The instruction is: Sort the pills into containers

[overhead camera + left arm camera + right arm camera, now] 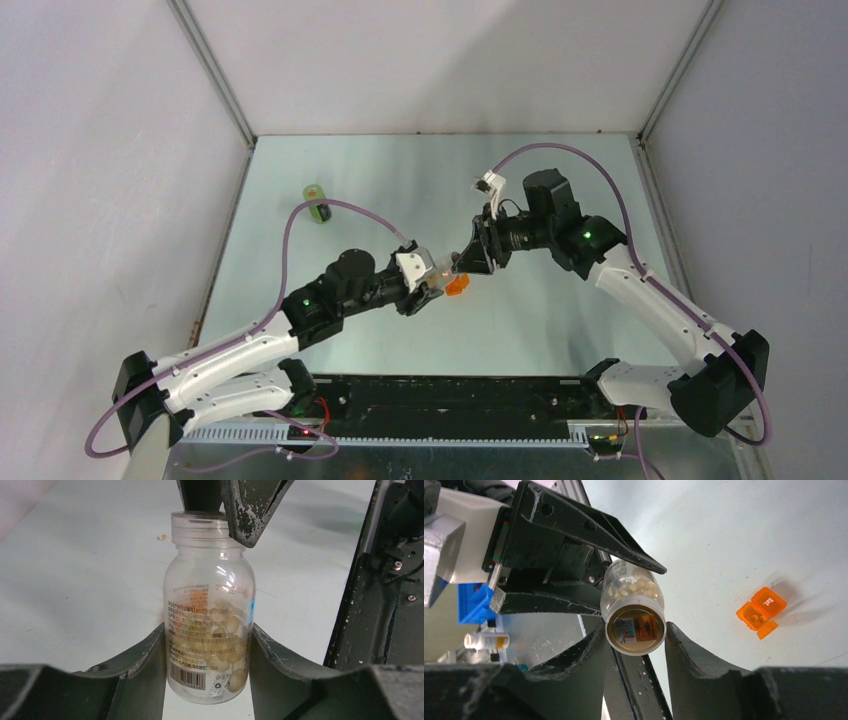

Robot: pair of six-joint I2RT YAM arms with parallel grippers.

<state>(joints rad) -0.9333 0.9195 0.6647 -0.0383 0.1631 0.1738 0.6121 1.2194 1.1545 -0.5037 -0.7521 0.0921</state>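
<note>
The clear vial [207, 605], with a printed label and pale round pills inside, is held in the air between both arms. My left gripper [207, 672] is shut on its lower body. My right gripper [635, 647] is shut on its neck rim [636, 629], and its fingers [247, 510] show at the top of the left wrist view. From above, the vial [447, 270] sits between the two grippers. The orange box [760, 612] lies open on the table below with two recesses; it also shows in the top view [456, 288]. The green bottle [317, 203] lies at the far left.
One loose pill [162, 537] lies on the table beyond the vial. The black base rail [450, 395] runs along the near edge. White walls enclose the table on three sides. A small white and orange bottle [486, 641] shows off the table in the right wrist view.
</note>
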